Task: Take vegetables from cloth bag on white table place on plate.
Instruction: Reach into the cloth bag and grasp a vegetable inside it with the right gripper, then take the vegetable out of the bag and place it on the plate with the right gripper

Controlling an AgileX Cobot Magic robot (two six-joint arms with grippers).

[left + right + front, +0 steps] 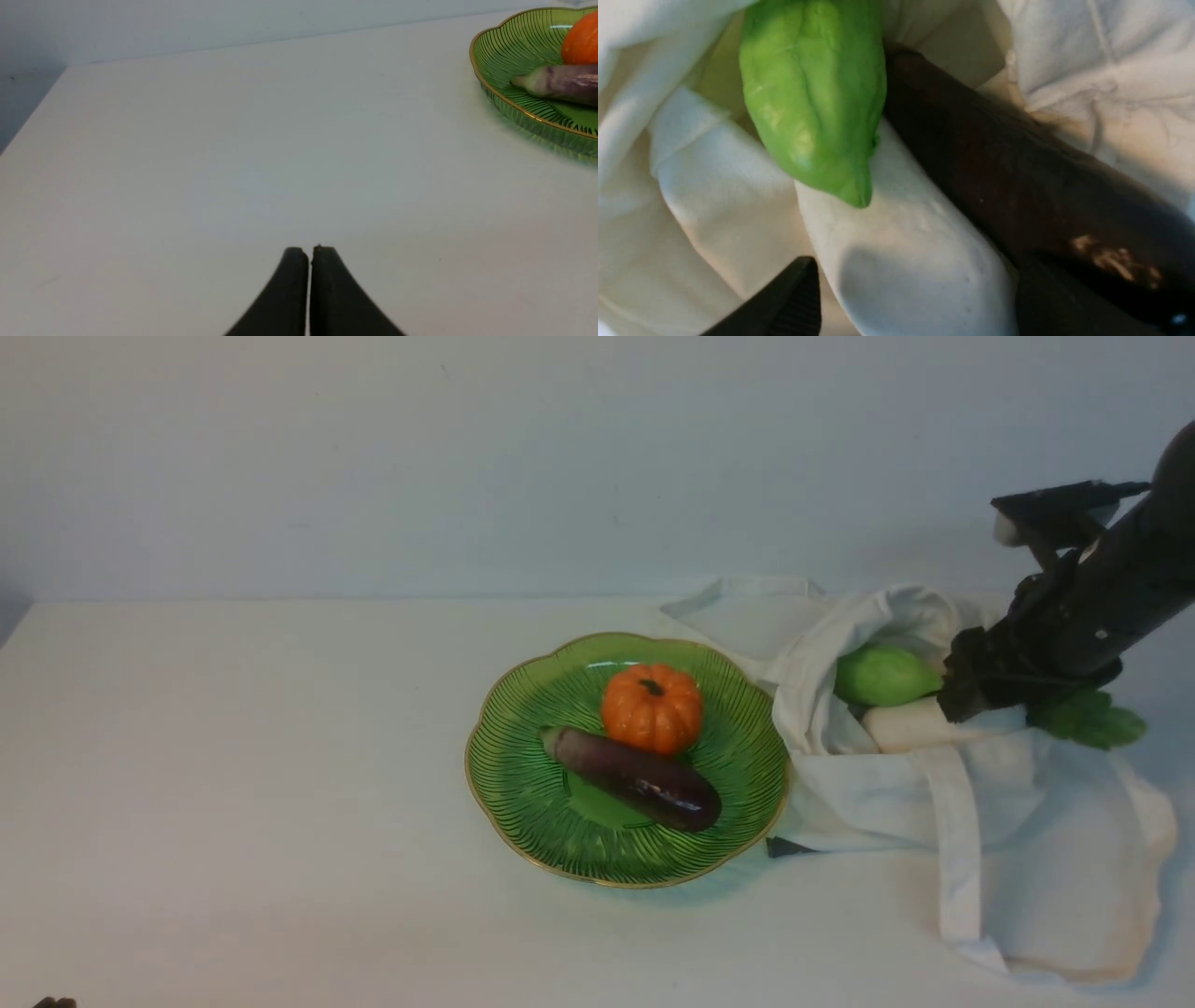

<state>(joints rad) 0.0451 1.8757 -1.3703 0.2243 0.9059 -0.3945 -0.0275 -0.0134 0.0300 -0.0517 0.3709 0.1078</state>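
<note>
left gripper [308, 254]: jaws together, empty, low over table [187, 163], near-left corner | plate [523, 803] mid-table: eggplant [635, 779] diagonal, pale tip far-left, pumpkin [652, 707] behind | bag [1055, 859] by right edge: radish [906, 726] crosswise, leaves rightward, gourd [882, 675] against it | right arm [1102, 588] slants down into bag mouth | right gripper [971, 686]: jaws wide astride radish, holding nothing

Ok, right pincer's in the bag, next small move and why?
Probably close the right pincer on the smooth white oblong radish: its open jaws straddle it inside the off-white cloth bag, and the dark purple eggplant lies close beside.
</note>
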